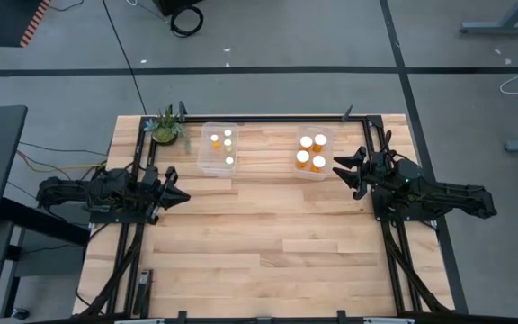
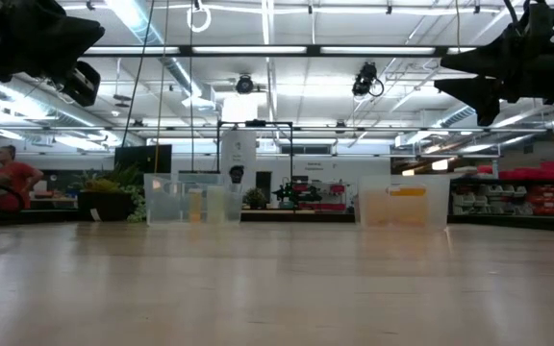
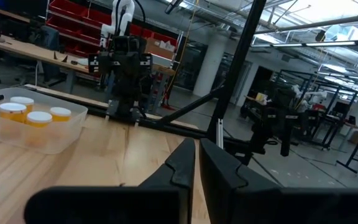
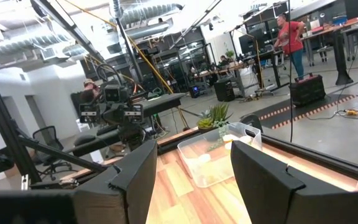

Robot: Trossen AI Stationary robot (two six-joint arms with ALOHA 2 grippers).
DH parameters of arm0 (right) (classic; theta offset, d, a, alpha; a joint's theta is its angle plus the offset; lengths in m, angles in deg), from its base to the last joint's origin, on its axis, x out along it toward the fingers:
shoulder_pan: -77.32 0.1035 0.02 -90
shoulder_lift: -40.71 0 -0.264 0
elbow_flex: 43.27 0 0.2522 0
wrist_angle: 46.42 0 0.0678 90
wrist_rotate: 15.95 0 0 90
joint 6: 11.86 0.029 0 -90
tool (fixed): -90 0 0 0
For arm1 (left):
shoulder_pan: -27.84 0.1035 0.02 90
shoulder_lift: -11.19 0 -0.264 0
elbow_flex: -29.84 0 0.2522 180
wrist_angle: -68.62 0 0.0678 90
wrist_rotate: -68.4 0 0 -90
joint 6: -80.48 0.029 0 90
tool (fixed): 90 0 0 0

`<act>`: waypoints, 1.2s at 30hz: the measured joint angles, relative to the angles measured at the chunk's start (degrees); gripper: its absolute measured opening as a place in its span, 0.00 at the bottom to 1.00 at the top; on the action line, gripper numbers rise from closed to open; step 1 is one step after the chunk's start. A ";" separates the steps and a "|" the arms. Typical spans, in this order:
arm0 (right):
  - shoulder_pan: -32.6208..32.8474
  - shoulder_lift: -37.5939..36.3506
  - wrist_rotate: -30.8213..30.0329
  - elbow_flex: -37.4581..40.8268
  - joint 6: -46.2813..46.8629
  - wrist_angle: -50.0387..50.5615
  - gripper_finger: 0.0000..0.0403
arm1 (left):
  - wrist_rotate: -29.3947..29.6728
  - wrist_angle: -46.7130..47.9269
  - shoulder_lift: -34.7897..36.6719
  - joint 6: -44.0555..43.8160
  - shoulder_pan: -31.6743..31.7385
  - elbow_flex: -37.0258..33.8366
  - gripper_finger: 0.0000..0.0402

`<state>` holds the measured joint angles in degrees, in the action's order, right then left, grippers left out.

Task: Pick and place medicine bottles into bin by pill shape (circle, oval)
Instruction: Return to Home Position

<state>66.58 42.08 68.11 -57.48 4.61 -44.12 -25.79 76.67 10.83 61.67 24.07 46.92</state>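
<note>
Several amber bottles with white caps stand in two clear bins at the table's far side. The left bin (image 1: 218, 149) holds narrower bottles (image 1: 227, 144). The right bin (image 1: 313, 153) holds wider bottles (image 1: 311, 153), which also show in the left wrist view (image 3: 33, 118). My left gripper (image 1: 185, 195) is shut and empty, hovering near the table's left edge, in front of the left bin. My right gripper (image 1: 344, 176) is open and empty, hovering just right of the right bin. No loose bottle shows on the table.
A small green potted plant (image 1: 166, 129) stands at the far left corner, beside the left bin. A black frame (image 1: 268, 118) runs along the table's far and side edges. The wooden tabletop (image 1: 268, 243) lies bare between the bins and the near edge. A person (image 2: 8, 183) stands far off in the room.
</note>
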 joint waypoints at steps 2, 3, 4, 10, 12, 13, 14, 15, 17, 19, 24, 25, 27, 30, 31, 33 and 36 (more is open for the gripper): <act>-0.01 0.00 0.00 -0.02 0.00 0.00 0.53 | 0.00 0.00 0.00 -0.02 0.00 0.00 0.08; 0.01 0.00 0.00 -0.02 0.00 0.00 0.53 | 0.00 0.00 0.00 -0.01 0.00 0.00 0.09; -0.01 0.00 0.00 -0.02 0.00 -0.01 0.53 | 0.00 0.00 0.00 0.02 0.00 0.00 0.09; -0.01 0.00 0.00 -0.02 0.00 0.00 0.53 | 0.00 0.00 0.00 -0.02 0.00 0.00 0.10; 0.02 0.00 0.00 -0.02 0.00 0.00 0.53 | 0.00 0.00 0.00 0.00 0.00 0.00 0.09; -0.01 0.00 0.00 -0.02 0.00 0.00 0.53 | -0.02 0.00 0.00 -0.01 0.00 0.00 0.09; -0.01 0.00 0.00 -0.02 0.00 0.00 0.53 | 0.00 0.00 0.00 -0.02 0.00 0.00 0.08; -0.01 0.00 0.00 -0.02 0.00 -0.01 0.53 | 0.00 0.00 0.00 -0.02 0.00 0.00 0.08; 0.01 0.00 0.00 -0.02 0.00 0.00 0.53 | -0.02 0.00 0.00 -0.02 0.00 0.00 0.07; 0.00 0.00 0.00 -0.02 0.00 -0.01 0.53 | -0.01 0.00 0.00 -0.02 0.00 0.00 0.07; 0.01 0.00 0.00 -0.02 0.00 0.00 0.53 | 0.00 0.00 0.00 0.02 0.00 0.00 0.09; 0.00 0.00 0.00 -0.02 0.00 0.00 0.53 | 0.00 0.00 0.00 0.00 0.00 0.00 0.10; 0.01 0.00 0.00 -0.02 0.00 0.00 0.53 | 0.00 0.00 0.00 -0.01 0.00 0.00 0.10; 0.00 0.00 0.00 -0.02 0.00 0.00 0.53 | -0.02 0.00 0.00 0.00 0.00 0.00 0.10; 0.02 0.00 0.00 -0.02 0.00 0.00 0.53 | -0.02 0.00 0.00 0.00 0.00 0.00 0.09; 0.00 0.00 0.00 -0.02 0.00 -0.02 0.53 | -0.02 0.00 0.00 0.00 0.00 0.00 0.08; 0.00 0.00 0.00 -0.02 0.00 0.00 0.53 | -0.02 0.00 0.00 0.02 0.00 0.00 0.07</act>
<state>66.58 42.08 68.11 -57.50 4.61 -44.12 -25.81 76.67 10.83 61.69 24.07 46.92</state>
